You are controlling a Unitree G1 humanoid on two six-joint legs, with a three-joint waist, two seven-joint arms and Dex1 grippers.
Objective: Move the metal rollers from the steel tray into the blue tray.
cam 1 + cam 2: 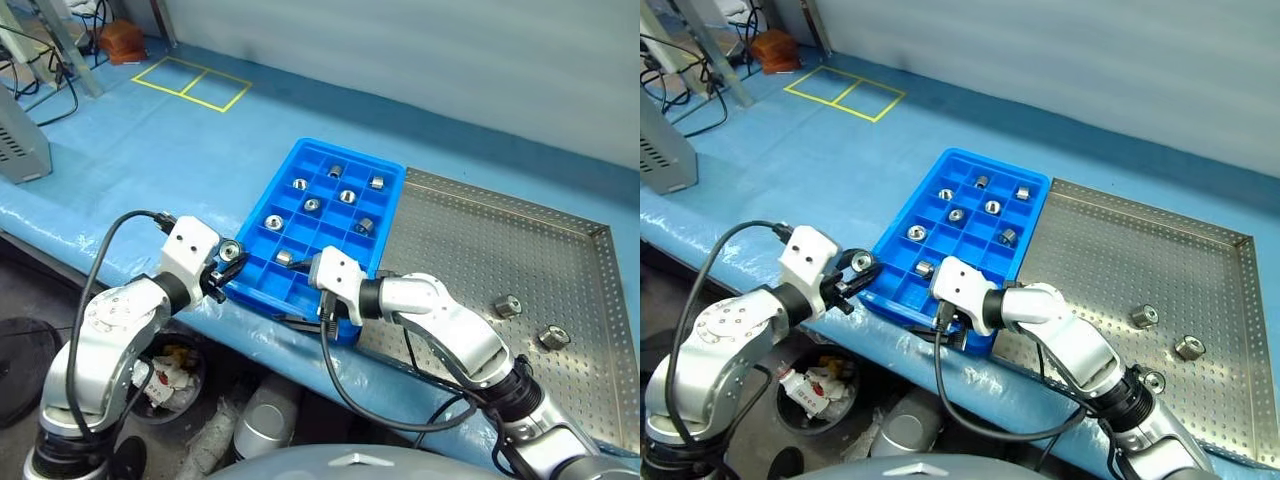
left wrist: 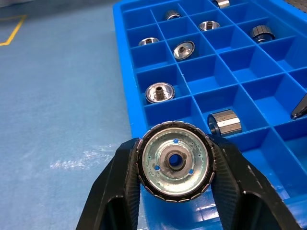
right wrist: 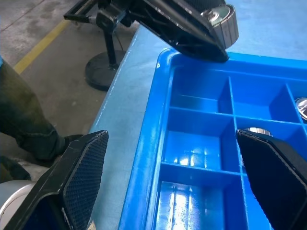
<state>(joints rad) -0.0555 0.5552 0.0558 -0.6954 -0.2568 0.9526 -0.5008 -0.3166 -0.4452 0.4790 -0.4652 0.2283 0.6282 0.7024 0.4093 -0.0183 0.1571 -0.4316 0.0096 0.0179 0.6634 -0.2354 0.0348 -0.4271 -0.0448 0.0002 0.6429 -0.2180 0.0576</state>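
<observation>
Large flat perforated silver steel tray [image 1: 520,240] fills the right side of the head view, with three small shiny metal rollers [image 1: 508,306] on its floor toward lower right, the third showing in the right eye view [image 1: 1153,381]. Bright blue plastic grid tray [image 1: 392,190] sits just left of it at frame centre, touching or nearly touching its edge; eight rollers lie in separate compartments, mostly in the upper half. Left gripper [image 1: 230,256] at centre-left, by the blue tray's near-left corner, jaws clenched on one ribbed silver roller [image 2: 175,160], held end-on above the tray rim. Right gripper [image 3: 172,191] hovers over the tray's near edge, jaws spread wide, holding nothing.
</observation>
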